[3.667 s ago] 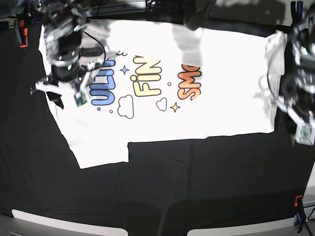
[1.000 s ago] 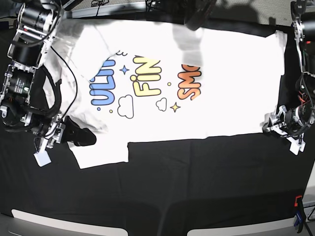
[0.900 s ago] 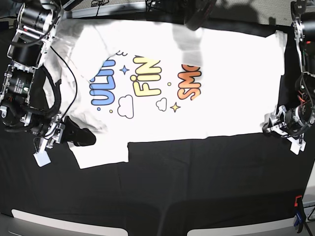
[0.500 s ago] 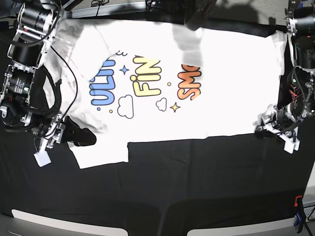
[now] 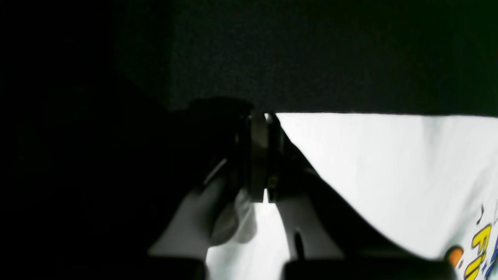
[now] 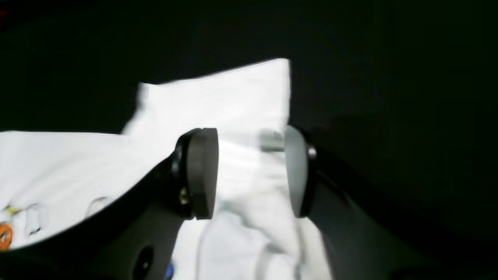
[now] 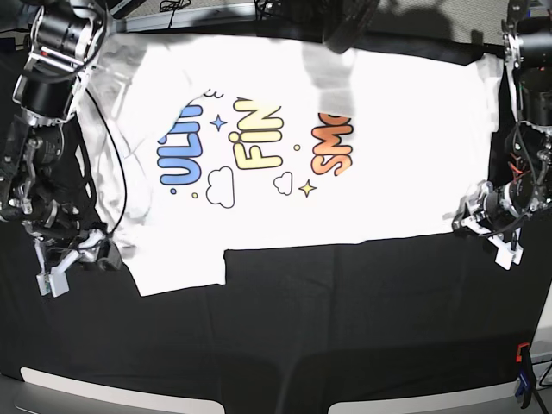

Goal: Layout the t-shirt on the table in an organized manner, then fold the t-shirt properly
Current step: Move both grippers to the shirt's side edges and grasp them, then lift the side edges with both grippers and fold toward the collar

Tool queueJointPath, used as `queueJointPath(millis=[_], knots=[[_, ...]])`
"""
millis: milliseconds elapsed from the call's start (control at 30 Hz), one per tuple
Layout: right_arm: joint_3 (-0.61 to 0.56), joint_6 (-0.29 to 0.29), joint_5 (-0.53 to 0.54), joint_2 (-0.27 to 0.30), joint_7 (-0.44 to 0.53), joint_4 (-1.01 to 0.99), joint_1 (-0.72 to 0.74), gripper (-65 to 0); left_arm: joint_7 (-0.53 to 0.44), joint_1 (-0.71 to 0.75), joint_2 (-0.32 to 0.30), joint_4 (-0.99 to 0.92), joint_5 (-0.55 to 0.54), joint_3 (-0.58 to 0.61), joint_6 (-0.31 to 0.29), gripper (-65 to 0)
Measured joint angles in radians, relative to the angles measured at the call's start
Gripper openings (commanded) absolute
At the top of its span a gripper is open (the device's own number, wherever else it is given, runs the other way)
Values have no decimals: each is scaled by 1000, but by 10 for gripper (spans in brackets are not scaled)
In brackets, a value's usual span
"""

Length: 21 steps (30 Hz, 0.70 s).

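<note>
The white t-shirt [image 7: 362,172] lies spread print-up across the back half of the black table [image 7: 345,328]. In the base view my left gripper [image 7: 470,220] sits at the shirt's front right hem corner. The left wrist view shows this gripper [image 5: 265,155] with its jaws pressed together on the edge of the white cloth [image 5: 389,163]. My right gripper [image 7: 110,256] is at the front left sleeve edge. In the right wrist view it [image 6: 249,171] stands open, with rumpled sleeve cloth [image 6: 233,101] lying between the two pads.
A red clamp [image 7: 522,354] and a blue clamp [image 7: 523,384] hold the table cloth at the front right edge. Grey panels [image 7: 112,392] line the near edge. Bare black cloth stretches in front of the shirt.
The left gripper has shut at the hem corner. The right arm has shifted left and toward the front, and the fold on the shirt's left side has flattened out.
</note>
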Motion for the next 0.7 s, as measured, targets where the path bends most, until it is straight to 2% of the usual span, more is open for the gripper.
queueJointPath(millis=[100,167,267,467,567,700], knots=[[0,-7,-27,-2,2,-2,61,-381,-2,0,-1,0,-1,0,1,-650],[-2,-16,-98,-2,12,-35,124,-381,-2,0,-2,0,0,0,1,-650],[-2,-71,-156,16,50,-215,208,-381,2,-1,-2,0,-1,0,1,-650],[0,-77,-181,47,29,-615,338,-381,19,-3,-2,0,-1,0,3,-650],[-1,-73,-246,33,90,-699,386,-381,20,-2,-2,0,-4,0,3,-650],[0,-67,-353,26,174,-768,370,-382,20,-2,-2,0,-4,0,3,-650]])
